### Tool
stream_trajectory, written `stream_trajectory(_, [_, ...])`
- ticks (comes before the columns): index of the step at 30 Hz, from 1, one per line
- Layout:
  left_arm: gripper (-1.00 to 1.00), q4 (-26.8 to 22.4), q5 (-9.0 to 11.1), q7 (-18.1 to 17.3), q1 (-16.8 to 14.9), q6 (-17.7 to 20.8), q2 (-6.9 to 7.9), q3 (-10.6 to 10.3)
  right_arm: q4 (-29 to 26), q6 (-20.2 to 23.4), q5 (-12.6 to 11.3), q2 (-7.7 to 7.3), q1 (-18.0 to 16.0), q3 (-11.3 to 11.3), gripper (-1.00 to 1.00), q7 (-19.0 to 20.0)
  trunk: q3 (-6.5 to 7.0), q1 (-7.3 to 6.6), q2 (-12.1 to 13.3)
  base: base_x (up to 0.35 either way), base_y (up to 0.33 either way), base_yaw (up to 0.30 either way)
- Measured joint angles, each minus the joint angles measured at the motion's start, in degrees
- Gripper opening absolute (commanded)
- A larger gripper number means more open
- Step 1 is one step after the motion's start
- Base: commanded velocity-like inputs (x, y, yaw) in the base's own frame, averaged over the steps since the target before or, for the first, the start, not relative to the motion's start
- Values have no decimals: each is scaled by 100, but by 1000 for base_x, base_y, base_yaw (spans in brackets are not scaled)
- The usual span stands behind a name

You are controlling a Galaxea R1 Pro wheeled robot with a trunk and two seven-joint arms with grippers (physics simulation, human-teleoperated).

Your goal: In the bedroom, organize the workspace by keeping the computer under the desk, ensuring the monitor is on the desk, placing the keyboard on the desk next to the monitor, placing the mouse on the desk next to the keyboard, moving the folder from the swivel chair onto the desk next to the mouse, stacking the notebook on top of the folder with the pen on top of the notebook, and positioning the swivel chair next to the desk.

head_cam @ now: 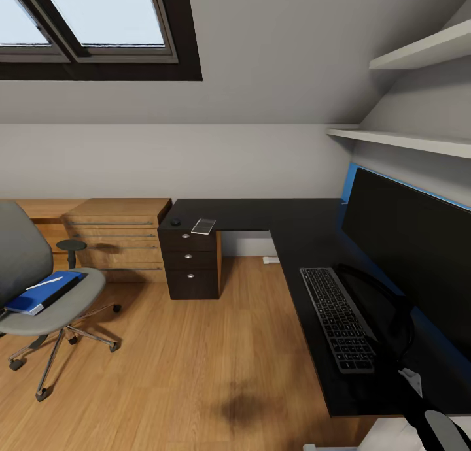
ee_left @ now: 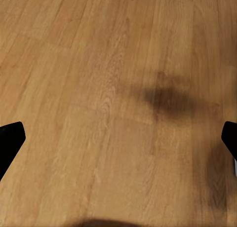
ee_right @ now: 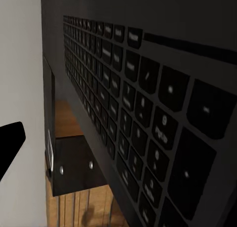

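**Desk half set, folder on the chair**

Standing on the black top of the desk (head_cam: 307, 242), the monitor (head_cam: 412, 248) runs along the right side in front of the blue back panel, and the keyboard (head_cam: 337, 317) lies flat just beside its stand, parallel to the screen. Well apart, at the left of the head view, the swivel chair (head_cam: 46, 294) sits on the wooden floor (head_cam: 196, 372) with the blue folder (head_cam: 42, 294) flat on its seat and the white pen (head_cam: 47, 282) resting on the folder. A small dark round object (head_cam: 175, 222) and a pale flat card-like item (head_cam: 203, 226) lie on the desk above the black drawers (head_cam: 190, 265); what they are is unclear. The left gripper (ee_left: 118, 143) hangs over bare floor, its fingers (ee_left: 10, 138) spread wide with nothing between them. The right wrist view looks closely along the keyboard's keys; one dark fingertip (ee_right: 10, 143) shows, and whether that gripper is spread or closed cannot be told.
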Motion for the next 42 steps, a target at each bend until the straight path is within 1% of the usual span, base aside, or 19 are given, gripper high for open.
stream_trajectory(5, [100,0,7,6,0,-2,0,7,0,0,0,0,0,-5,100,1,0,0,0,-18,0,0])
stream_trajectory(8, [100,0,4,8,-1,-1,0,3,0,0,0,0,0,-4,100,2,0,2,0,-189,0,0])
stream_trajectory(23, [100,0,2,9,-1,6,-4,3,7,-6,3,7,0,6,100,2,0,3,0,-303,0,0])
stream_trajectory(35, [100,1,7,17,-1,9,-1,9,356,-9,43,9,0,47,100,17,0,2,0,-268,-51,0])
stream_trajectory(39, [100,1,8,17,-1,9,0,9,622,-14,189,9,0,155,100,21,0,2,0,-142,-75,0])
stream_trajectory(40, [100,0,8,18,-1,8,-1,8,762,-29,295,8,1,221,100,22,0,1,1,-69,-38,0])
stream_trajectory(42, [100,0,8,17,-1,7,0,12,908,-78,428,9,0,290,100,26,0,1,0,-46,-25,0])
